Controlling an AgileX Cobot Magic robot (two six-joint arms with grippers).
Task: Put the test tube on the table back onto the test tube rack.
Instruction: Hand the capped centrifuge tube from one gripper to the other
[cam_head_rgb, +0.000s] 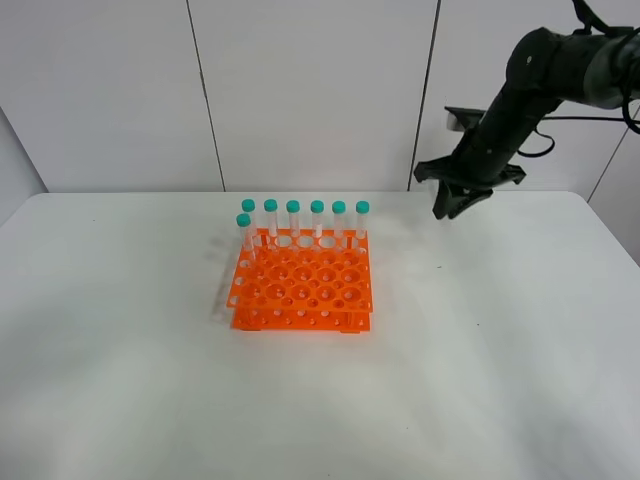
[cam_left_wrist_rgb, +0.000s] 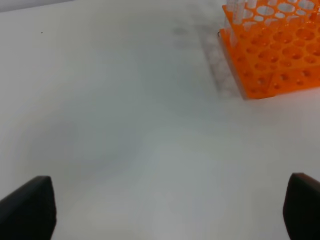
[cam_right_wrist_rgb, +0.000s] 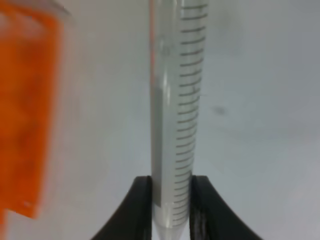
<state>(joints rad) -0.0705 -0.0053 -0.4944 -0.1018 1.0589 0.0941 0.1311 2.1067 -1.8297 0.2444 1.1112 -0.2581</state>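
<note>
The test tube (cam_right_wrist_rgb: 175, 100) is off the table (cam_head_rgb: 500, 350), pinched between the fingers of the right gripper (cam_right_wrist_rgb: 170, 210), which is clamped narrow on it low on its length. Its long axis runs out from the jaws across the gripper's own reach, to the wrist camera's side. The far end leaves the right wrist view and the near end seems to narrow between the fingers, so we cannot say which end carries the cap. In the high view this gripper hangs in the air behind and to the right of the test tube rack (cam_head_rgb: 300, 290), angled down, and we cannot make the tube out there. We judge the main risk to be leverage: held near one end, the tube could pivot or slip if it catches a hole's rim. It could also knock the seven tubes (cam_head_rgb: 305, 215) along the rack's back and left edge, or lead with the wrong end. The left gripper (cam_left_wrist_rgb: 167, 210) stands wide and empty over bare table.
</note>
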